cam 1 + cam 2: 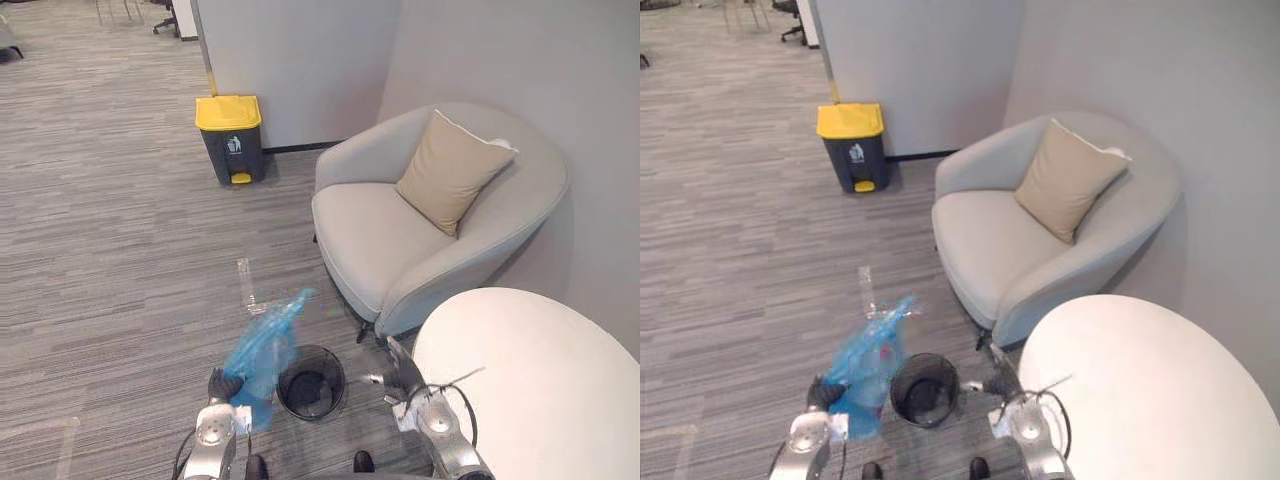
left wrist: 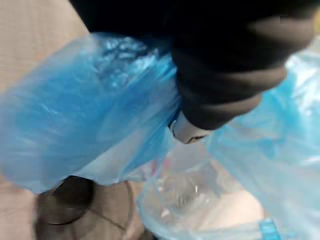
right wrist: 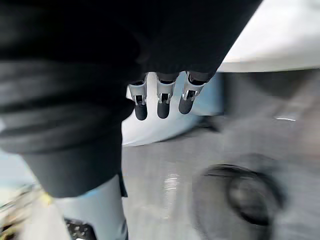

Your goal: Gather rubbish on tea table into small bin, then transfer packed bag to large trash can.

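A blue plastic rubbish bag [image 1: 265, 345] hangs lifted off the floor just left of the small black bin [image 1: 311, 381], with my left hand [image 1: 224, 385] shut on its lower part. In the left wrist view the bag [image 2: 90, 105] wraps around the hand, pale rubbish shows through it, and the bin [image 2: 65, 200] stands below. My right hand [image 1: 400, 372] hovers to the right of the bin, at the edge of the white round tea table [image 1: 530, 380]; its fingers [image 3: 160, 102] are relaxed and hold nothing. The large grey trash can with a yellow lid [image 1: 231, 138] stands far ahead by the wall.
A beige armchair [image 1: 400, 240] with a tan cushion [image 1: 448, 170] stands ahead on the right, close behind the table. A strip of clear tape [image 1: 247, 285] marks the grey carpet. Open carpet stretches from the small bin to the large can.
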Available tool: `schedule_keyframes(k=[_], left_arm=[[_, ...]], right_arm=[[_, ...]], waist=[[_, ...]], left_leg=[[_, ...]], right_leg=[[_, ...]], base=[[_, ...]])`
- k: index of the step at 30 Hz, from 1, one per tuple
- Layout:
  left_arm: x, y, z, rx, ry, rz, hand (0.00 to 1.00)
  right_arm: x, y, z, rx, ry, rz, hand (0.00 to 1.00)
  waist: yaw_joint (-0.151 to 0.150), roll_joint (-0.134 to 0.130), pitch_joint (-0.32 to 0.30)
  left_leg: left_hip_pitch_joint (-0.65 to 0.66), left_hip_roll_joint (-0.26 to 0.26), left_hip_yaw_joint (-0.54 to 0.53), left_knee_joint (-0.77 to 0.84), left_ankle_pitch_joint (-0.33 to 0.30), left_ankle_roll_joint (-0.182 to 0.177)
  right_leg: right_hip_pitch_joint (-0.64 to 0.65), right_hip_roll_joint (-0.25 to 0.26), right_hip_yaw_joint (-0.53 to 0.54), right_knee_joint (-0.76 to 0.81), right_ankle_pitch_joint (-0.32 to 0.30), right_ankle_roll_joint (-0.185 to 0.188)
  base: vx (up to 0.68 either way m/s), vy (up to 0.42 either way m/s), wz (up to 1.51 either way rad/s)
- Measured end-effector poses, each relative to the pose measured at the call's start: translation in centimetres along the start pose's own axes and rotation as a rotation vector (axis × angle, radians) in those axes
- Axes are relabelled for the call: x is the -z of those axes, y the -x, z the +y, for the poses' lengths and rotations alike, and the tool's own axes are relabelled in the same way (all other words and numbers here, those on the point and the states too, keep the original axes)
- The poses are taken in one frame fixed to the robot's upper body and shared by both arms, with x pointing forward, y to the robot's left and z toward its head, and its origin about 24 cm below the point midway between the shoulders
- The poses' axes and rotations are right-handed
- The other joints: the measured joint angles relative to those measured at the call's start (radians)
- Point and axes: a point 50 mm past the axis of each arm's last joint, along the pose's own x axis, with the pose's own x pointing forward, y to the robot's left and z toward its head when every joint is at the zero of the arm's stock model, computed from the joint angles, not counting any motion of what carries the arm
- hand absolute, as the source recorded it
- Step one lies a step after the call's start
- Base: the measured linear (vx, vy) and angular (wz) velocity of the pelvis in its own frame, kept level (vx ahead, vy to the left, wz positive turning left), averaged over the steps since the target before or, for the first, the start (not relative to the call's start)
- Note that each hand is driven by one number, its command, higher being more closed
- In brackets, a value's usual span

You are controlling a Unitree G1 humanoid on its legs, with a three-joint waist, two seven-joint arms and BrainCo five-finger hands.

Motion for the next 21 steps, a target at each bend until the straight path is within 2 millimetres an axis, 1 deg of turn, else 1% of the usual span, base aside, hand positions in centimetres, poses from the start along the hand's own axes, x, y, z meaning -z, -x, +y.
schedule_keyframes(k=[3,8,9,11,15,17,18,19,20,21], left_arm=[[1.9,0.1,0.5,-0.010,0.011,0.088,1.00],[4.1,0.8,0.1,-0.012,0.031,0.185,1.00],[4.2,0.9,0.0,-0.011,0.034,0.189,1.00],[4.5,1.1,-0.3,-0.014,0.060,0.201,1.00],[4.5,1.1,-0.4,-0.021,0.099,0.208,1.00],[4.3,1.0,-0.4,-0.021,0.105,0.203,1.00],[4.3,1.0,-0.4,-0.021,0.106,0.202,1.00],[3.9,0.8,-0.5,-0.018,0.112,0.191,1.00],[3.6,0.8,-0.8,-0.013,0.125,0.180,1.00],[3.6,0.8,-1.0,-0.012,0.131,0.179,1.00]], right_arm=[[1.4,0.1,-0.3,0.020,-0.038,0.063,0.00],[2.4,0.3,-0.5,0.052,-0.091,0.110,0.00],[2.3,0.3,-0.5,0.057,-0.096,0.110,0.00],[2.1,0.1,-0.3,0.065,-0.112,0.108,0.00],[1.4,-0.3,0.3,0.071,-0.129,0.094,0.00],[0.7,-0.6,1.1,0.067,-0.148,0.079,0.00],[0.7,-0.6,1.3,0.064,-0.151,0.078,0.00],[0.6,-0.6,1.7,0.060,-0.160,0.077,0.00],[0.6,-0.6,1.9,0.066,-0.167,0.084,0.00],[0.6,-0.6,1.5,0.077,-0.164,0.085,0.00]], waist=[[0.014,0.008,0.005],[0.021,0.018,0.020],[0.022,0.019,0.024],[0.031,0.016,0.059],[0.040,0.001,0.073],[0.045,-0.021,0.087],[0.045,-0.024,0.087],[0.045,-0.040,0.092],[0.047,-0.036,0.093],[0.049,-0.023,0.095]], left_leg=[[0.018,0.000,0.007,0.000,-0.002,0.003],[0.038,-0.003,0.010,0.001,-0.008,0.005],[0.041,-0.004,0.012,0.005,-0.008,0.005],[0.069,-0.005,0.027,0.006,-0.013,0.005],[0.051,-0.012,0.070,0.007,-0.015,0.012],[0.007,-0.013,0.098,0.072,-0.043,0.025],[-0.006,-0.013,0.101,0.092,-0.050,0.027],[-0.048,-0.008,0.123,0.182,-0.084,0.048],[-0.078,0.010,0.124,0.230,-0.112,0.067],[-0.084,0.028,0.126,0.234,-0.119,0.069]], right_leg=[[0.013,0.000,0.000,0.001,-0.003,-0.001],[0.031,-0.004,0.001,0.008,-0.014,0.003],[0.031,-0.004,0.002,0.013,-0.016,0.005],[0.037,-0.006,0.014,0.039,-0.026,0.006],[-0.018,-0.012,0.045,0.078,-0.026,0.007],[-0.062,-0.021,0.073,0.109,-0.025,0.012],[-0.070,-0.023,0.075,0.112,-0.025,0.012],[-0.088,-0.036,0.082,0.120,-0.032,0.021],[-0.079,-0.046,0.039,0.094,-0.060,0.022],[-0.075,-0.049,0.011,0.119,-0.078,0.019]], base=[[0.05,-0.003,-0.06],[0.02,-0.001,0.00],[0.02,0.014,-0.07],[-0.01,0.021,-0.15],[-0.06,0.038,-0.26],[-0.08,0.048,-0.28],[-0.08,0.049,-0.22],[-0.09,0.025,-0.07],[-0.08,0.018,-0.08],[-0.08,0.013,-0.11]])
